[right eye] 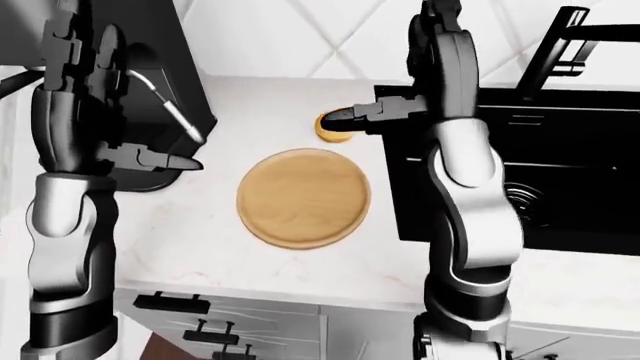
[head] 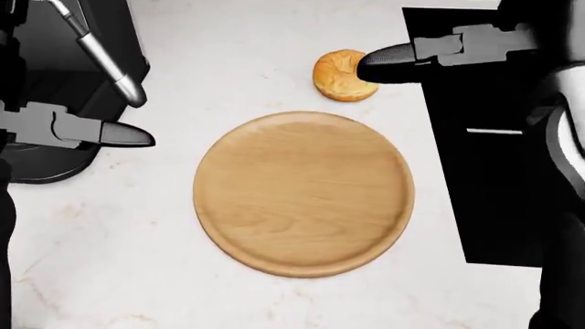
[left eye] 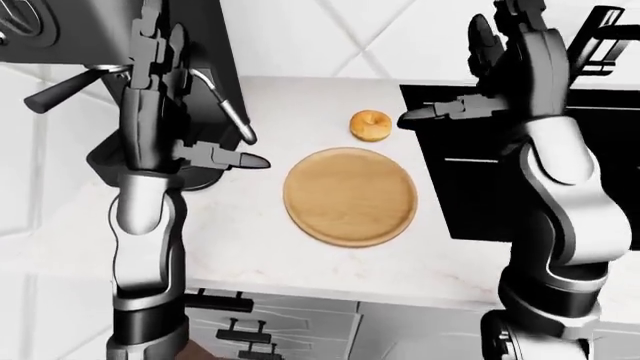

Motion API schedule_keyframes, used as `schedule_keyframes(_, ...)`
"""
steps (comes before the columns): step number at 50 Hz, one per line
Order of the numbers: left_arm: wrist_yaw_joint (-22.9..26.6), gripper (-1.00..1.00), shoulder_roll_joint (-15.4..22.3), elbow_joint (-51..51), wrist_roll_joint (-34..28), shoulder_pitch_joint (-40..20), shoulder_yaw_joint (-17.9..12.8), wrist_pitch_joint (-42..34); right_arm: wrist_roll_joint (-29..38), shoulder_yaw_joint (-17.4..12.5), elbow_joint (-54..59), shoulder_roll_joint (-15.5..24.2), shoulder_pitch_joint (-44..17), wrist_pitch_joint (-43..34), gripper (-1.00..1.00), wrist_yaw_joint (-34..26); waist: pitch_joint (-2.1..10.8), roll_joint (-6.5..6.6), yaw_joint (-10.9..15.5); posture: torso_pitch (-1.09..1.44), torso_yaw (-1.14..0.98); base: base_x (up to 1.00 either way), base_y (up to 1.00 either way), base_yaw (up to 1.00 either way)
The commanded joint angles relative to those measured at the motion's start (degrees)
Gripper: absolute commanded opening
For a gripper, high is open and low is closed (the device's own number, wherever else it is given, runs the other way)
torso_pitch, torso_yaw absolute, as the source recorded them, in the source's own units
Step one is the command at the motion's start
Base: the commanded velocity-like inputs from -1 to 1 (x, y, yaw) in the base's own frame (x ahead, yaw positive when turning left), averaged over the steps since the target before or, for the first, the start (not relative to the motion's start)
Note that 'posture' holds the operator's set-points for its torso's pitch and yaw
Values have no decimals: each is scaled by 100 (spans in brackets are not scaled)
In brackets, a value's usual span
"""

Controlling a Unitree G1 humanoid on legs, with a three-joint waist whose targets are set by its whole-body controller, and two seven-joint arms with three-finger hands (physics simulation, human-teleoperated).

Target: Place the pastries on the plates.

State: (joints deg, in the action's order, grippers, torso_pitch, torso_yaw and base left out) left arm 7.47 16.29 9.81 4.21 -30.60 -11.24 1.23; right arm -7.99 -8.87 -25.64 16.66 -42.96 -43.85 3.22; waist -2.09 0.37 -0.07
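A golden ring-shaped pastry [head: 337, 77] lies on the white counter just above a round wooden plate [head: 304, 194], which has nothing on it. My right hand [head: 370, 68] reaches in from the right, fingers stretched out and open, its dark fingertips [head: 389, 64] overlapping the pastry's right edge in the head view. Whether they touch it I cannot tell. My left hand [head: 142, 137] hovers open to the left of the plate, holding nothing. The left-eye view shows the pastry [left eye: 370, 125] uncovered, with the right hand [left eye: 412, 115] just to its right.
A black coffee machine [head: 55, 75] with a steel steam wand [head: 110, 62] stands at the left, close to my left hand. A black sink [head: 498, 144] fills the right, with its faucet [right eye: 560, 37] behind. Cabinet drawers [left eye: 240, 330] lie below the counter edge.
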Motion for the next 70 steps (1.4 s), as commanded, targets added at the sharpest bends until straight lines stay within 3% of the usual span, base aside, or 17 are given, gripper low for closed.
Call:
schedule_keyframes(1, -107, 100, 58, 88, 27, -101, -118, 12, 153, -8, 225, 110, -405, 121, 100, -112, 113, -14, 17, 0, 0, 0, 0, 0)
schedule_keyframes(7, -234, 100, 74, 153, 206, -152, -159, -246, 476, 101, 1693, 254, -1448, 421, 100, -433, 109, 11, 9, 0, 0, 0, 0, 0)
schedule_keyframes(13, -379, 100, 126, 215, 359, -144, -214, -432, 769, 179, 3535, 298, -2479, 1214, 100, -697, 109, 49, -13, 0, 0, 0, 0, 0)
schedule_keyframes(17, -401, 100, 162, 259, 375, -105, -243, -472, 861, 215, 4850, 265, -3071, 1913, 100, -840, 116, 76, -32, 0, 0, 0, 0, 0)
schedule_keyframes(23, -491, 100, 207, 410, 517, -167, -288, -787, 1064, 209, 7821, 298, -4082, 3650, 100, -891, 131, 114, -57, 0, 0, 0, 0, 0)
schedule_keyframes(29, -521, 100, 329, 770, 687, -180, -398, -1189, 1243, 172, 9581, 245, -4343, 4679, 100, -813, 151, 119, -56, 0, 0, 0, 0, 0)
schedule_keyframes(33, -548, 100, 486, 1049, 772, -182, -505, -1469, 1262, -6, 9933, 171, -4298, 4927, 100, -723, 153, 123, -54, 0, 0, 0, 0, 0)
schedule_keyframes(40, -505, 100, 903, 2189, 1080, -160, -784, -2637, 1386, -177, 10152, 37, -4238, 5074, 100, -589, 130, 140, -66, 0, 0, 0, 0, 0)
schedule_keyframes(44, -581, 100, 1090, 3117, 1525, -23, -1226, -3429, 1517, -264, 10217, -24, -4187, 5151, 100, -520, 107, 152, -92, 0, 0, 0, 0, 0)
schedule_keyframes(49, -1151, 100, 1364, 4017, 2542, -118, -1818, -4110, 1598, -379, 10252, -79, -4115, 5288, 100, -378, 77, 172, -90, 0, 0, 0, 0, 0)
schedule_keyframes(53, -1544, 100, 1650, 4163, 3082, -110, -1974, -4119, 1615, -443, 10265, -121, -4131, 5304, 100, -352, 55, 189, -74, 0, 0, 0, 0, 0)
schedule_keyframes(60, -1718, 100, 2051, 4053, 3246, 8, -1941, -3804, 1615, -519, 10286, -199, -4214, 5224, 100, -360, 7, 225, -61, 1, 0, 0, 0, 0)
schedule_keyframes(70, -1864, 100, 2288, 3971, 3447, 31, -1956, -3686, 1913, -489, 10315, -232, -4364, 4777, 100, -55, -142, 246, -58, 6, 0, 0, 0, 0)
